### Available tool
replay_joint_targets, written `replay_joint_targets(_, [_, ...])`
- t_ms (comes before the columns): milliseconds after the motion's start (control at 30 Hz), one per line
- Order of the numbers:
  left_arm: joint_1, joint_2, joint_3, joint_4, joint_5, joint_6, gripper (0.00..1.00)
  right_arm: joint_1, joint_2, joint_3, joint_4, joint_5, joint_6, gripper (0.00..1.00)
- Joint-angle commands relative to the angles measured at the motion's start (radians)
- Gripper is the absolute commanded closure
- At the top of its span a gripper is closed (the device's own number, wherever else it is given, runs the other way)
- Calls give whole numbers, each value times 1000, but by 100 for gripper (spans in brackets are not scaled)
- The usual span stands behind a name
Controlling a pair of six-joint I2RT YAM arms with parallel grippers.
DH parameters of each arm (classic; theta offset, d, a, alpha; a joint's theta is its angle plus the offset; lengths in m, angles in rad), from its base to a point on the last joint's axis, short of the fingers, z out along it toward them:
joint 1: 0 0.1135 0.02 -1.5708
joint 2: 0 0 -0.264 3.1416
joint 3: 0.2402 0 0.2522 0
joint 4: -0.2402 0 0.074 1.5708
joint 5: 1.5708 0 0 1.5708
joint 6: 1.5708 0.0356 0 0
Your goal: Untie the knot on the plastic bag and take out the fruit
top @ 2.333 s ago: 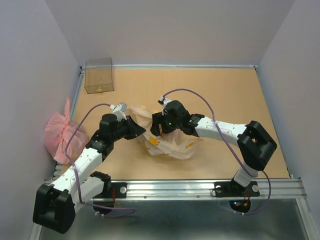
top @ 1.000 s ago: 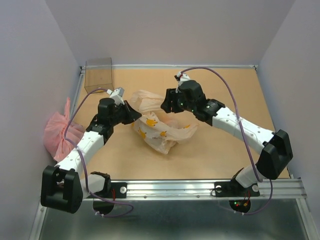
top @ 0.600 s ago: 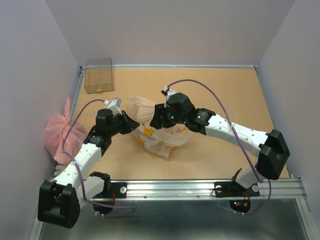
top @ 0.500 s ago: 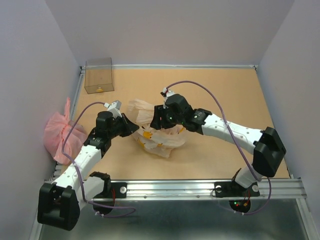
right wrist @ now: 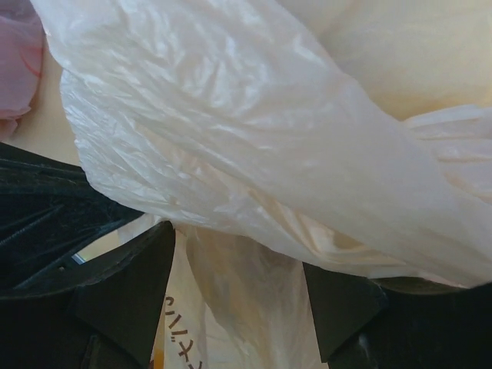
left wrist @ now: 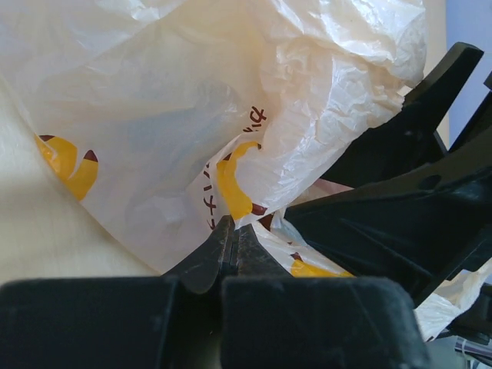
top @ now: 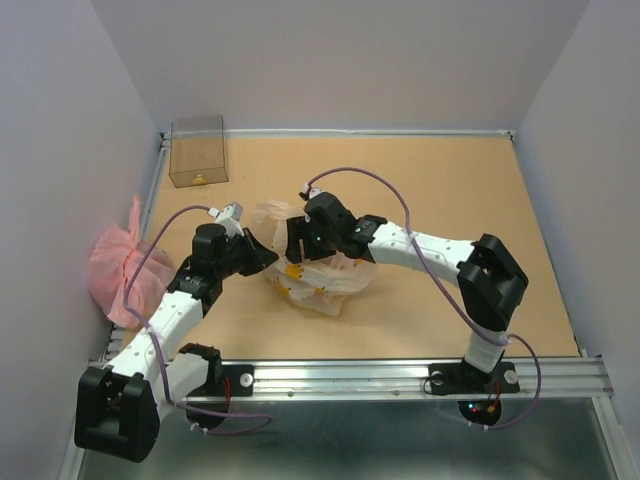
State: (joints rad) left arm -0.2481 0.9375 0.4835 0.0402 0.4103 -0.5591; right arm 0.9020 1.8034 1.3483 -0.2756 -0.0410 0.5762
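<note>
Seen from above, a little toward 9 o'clock from the middle of the table (top: pixel 470 190): the plastic bag (top: pixel 322 282), lying slumped and crumpled. Lower and more compact now than a second ago, when it was drawn up and stretched toward 3 o'clock.

Right gripper (top: pixel 296 240): moved a short way over the bag's upper middle, now close to the left gripper (top: pixel 266 254). Fingers (right wrist: pixel 131 300) spread wide, with a thick band of film running between them in the wrist view, not visibly clamped.

Left gripper: almost unmoved at the bag's 9 o'clock edge, pressed together and pinching a fold of the printed film at the tips.

Knot: not to be made out in any view, so impossible to say whether tied or already loose. No fruit seen outside the bag, only yellow printed marks on the film. Impossible to tell what is inside.

Most likely a release and a new reach: giving up the former hold and searching for a better place nearer the tied ears, with the left side kept as anchor. Untying therefore apparently not finished, and taking out not begun. For the next closing, important to catch the twisted part itself and not loose film.

At the table's 9 o'clock edge, a pink bag (top: pixel 118 268); at the 11 o'clock corner, a clear box (top: pixel 197 150). Both well apart from the work.
</note>
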Motion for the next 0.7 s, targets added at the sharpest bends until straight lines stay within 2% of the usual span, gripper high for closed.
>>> replay_joint_targets(0, [-8, -8, 33, 41, 13, -4, 100, 24, 25, 90, 41, 21, -18, 30])
replay_joint_targets(100, [-8, -17, 43, 41, 4, -2, 100, 31, 51, 89, 41, 102, -36, 38])
replay_joint_targets(200, [-6, -31, 56, 8, -45, 5, 100, 29, 39, 51, 35, 268, -48, 62])
replay_joint_targets(233, [-8, -34, 66, -6, -91, 7, 100, 29, 30, 37, 30, 318, -53, 66])
replay_joint_targets(333, [-6, -43, 84, -63, -192, 2, 100, -9, -19, -1, -8, 524, -72, 74])
replay_joint_targets(467, [7, -28, 104, -123, -289, 1, 100, -81, -90, -55, -33, 642, -82, 82])
replay_joint_targets(567, [26, -2, 118, -137, -301, 1, 100, -194, -137, -95, -42, 699, -87, 91])
replay_joint_targets(667, [46, 1, 133, -148, -327, -2, 100, -288, -176, -129, -51, 724, -82, 94])
